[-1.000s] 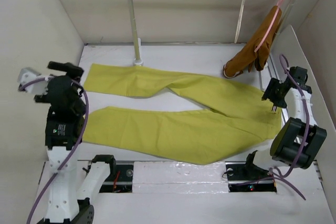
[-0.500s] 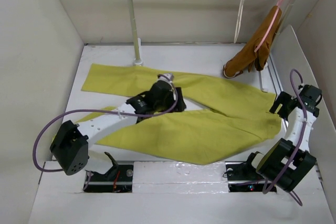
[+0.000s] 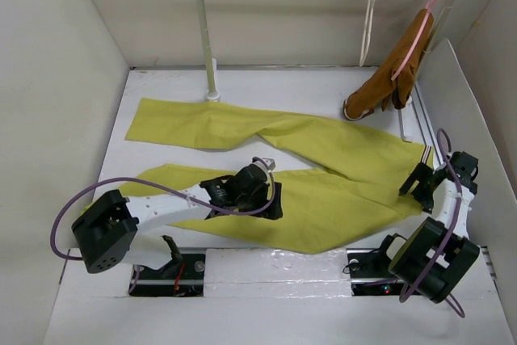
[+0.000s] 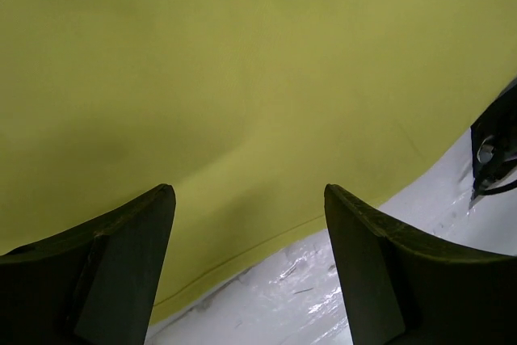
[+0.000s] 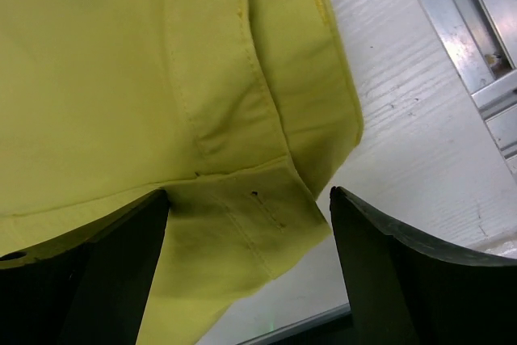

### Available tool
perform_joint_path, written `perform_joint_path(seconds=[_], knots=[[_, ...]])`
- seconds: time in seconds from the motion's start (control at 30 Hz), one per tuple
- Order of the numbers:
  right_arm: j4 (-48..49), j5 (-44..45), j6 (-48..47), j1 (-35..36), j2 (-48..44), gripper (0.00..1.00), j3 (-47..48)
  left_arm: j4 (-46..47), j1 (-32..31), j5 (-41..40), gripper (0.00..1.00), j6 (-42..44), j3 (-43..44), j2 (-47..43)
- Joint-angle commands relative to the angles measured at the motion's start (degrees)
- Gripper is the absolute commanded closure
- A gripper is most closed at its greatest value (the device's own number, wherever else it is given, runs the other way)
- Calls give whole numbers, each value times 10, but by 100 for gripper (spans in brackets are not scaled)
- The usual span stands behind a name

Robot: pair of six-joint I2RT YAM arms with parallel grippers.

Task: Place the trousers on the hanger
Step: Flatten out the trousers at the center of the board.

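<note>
My left tool (image 4: 250, 199) had swung over the trousers (image 3: 347, 199), my right tool (image 5: 250, 199) onto their waistband (image 5: 234, 232); both stood wide, empty, poised to grip.

Soft, even, fairly bright light fills the top view; the white table (image 3: 323, 90) and pale walls (image 3: 65, 54) show no hard glare. Shadows are faint: a narrow dark rim under the left arm (image 3: 161, 208) where it lies on the trousers (image 3: 355, 199), and soft shade under the rust-brown garment (image 3: 396, 70) beyond the trousers' waist. That view is sharp throughout. At the left wrist the trousers look smooth and slightly soft, the left hand (image 4: 246, 224) below them is dark and blurred, and the glossy table beside their hem carries small white glints. At the right wrist the trousers' stitching is crisp, the right hand (image 5: 249, 224) sits in shadow, and the metal strip (image 5: 464, 30) beside the trousers shines.
</note>
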Motion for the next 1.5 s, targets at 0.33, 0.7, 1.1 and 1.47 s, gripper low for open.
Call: perform_joint_path(seconds=[0.33,0.7,1.1,1.47], knots=[[69,-10,41,22,8,100,-4,132,247,114,32,-27,-115,55],[-175,-53,70,162,-167,100,225,76,398,46,33,-32,-59,-12],[-46,11,23,184,322,68,419,43,411,17,33,-6,-2,32],[-26,55,16,105,11,22,201,-56,411,-72,35,49,95,-65]])
